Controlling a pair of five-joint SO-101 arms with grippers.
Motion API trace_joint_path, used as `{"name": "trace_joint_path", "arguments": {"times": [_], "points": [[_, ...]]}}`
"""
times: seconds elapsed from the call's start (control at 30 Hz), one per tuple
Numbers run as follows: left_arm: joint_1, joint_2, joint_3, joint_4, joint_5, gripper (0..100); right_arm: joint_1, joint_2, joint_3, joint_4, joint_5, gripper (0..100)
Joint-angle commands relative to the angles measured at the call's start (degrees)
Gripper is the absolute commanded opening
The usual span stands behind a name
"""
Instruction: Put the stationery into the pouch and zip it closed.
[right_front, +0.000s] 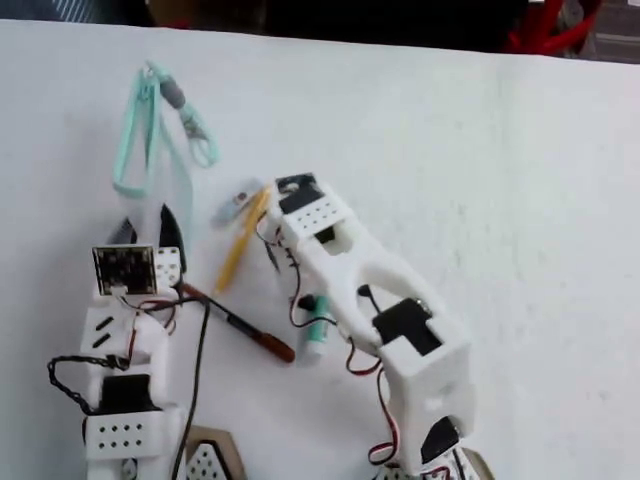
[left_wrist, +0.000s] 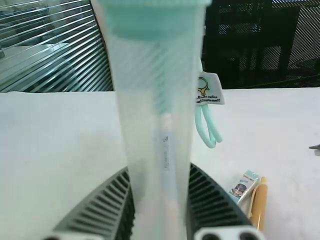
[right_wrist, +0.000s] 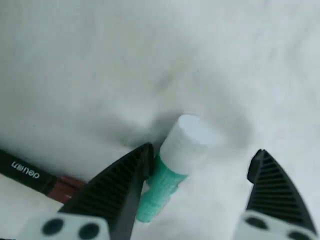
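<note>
Left gripper (left_wrist: 159, 170) is clamped on the pouch (right_front: 150, 150), over near the table's (right_front: 500, 200) left edge. The right gripper (right_wrist: 204, 150) hangs wide open over the glue stick (right_wrist: 172, 165) mid-table, with the stick hugging one finger. Off-centre like that, I reckon closing could roll it away or bump the dark pen (right_front: 240, 322).

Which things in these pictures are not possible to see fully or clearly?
Left wrist view: translucent pouch with mint-green zip, end cut off by the frame edge; open or zipped unclear.
High view: green glue stick with white cap, partly under the white right arm.
Right wrist view: black pen, cut off by the edge.
</note>
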Motion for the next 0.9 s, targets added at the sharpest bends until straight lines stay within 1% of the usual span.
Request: {"name": "trace_joint_path", "arguments": {"times": [0.0, 0.1, 0.17, 0.4, 0.47, 0.6, 0.63, 0.7, 0.73, 0.8, 0.87], "points": [[-0.9, 0.5, -0.3, -0.6, 0.2, 8, 1.8, 1.1, -1.4, -1.4, -2.6, 29.8], [-1.0, 0.5, -0.3, -0.6, 0.2, 8, 2.4, 2.7, -1.4, -1.4, -6.1, 29.8], [-1.0, 0.5, -0.3, -0.6, 0.2, 8, 2.4, 3.1, -1.4, -1.4, -7.0, 29.7], [-1.0, 0.5, -0.3, -0.6, 0.2, 8, 2.7, 3.3, -1.4, -1.4, -7.3, 28.8], [-1.0, 0.5, -0.3, -0.6, 0.2, 8, 2.7, 3.5, -1.5, -1.6, -7.3, 23.1], [-1.0, 0.5, -0.3, -0.6, 0.2, 8, 2.7, 3.6, -1.4, -3.0, -7.1, 1.9], [-1.0, 0.5, -0.3, -0.6, 0.2, 8, 2.7, 3.6, -1.4, -3.0, -7.1, 1.1], [-1.0, 0.5, -0.3, -0.6, 0.2, 8, 2.7, 3.6, -1.4, -3.0, -6.9, 7.2], [-1.0, 0.5, -0.3, -0.6, 0.2, 8, 2.7, 3.6, -1.4, -3.0, -6.9, 8.6], [-1.0, 0.5, -0.3, -0.6, 0.2, 8, 2.8, 3.5, -1.5, -3.0, -6.9, 7.6], [-1.0, 0.5, -0.3, -0.6, 0.2, 8, 3.8, 2.9, -1.5, -3.4, -6.9, 2.2]]}}
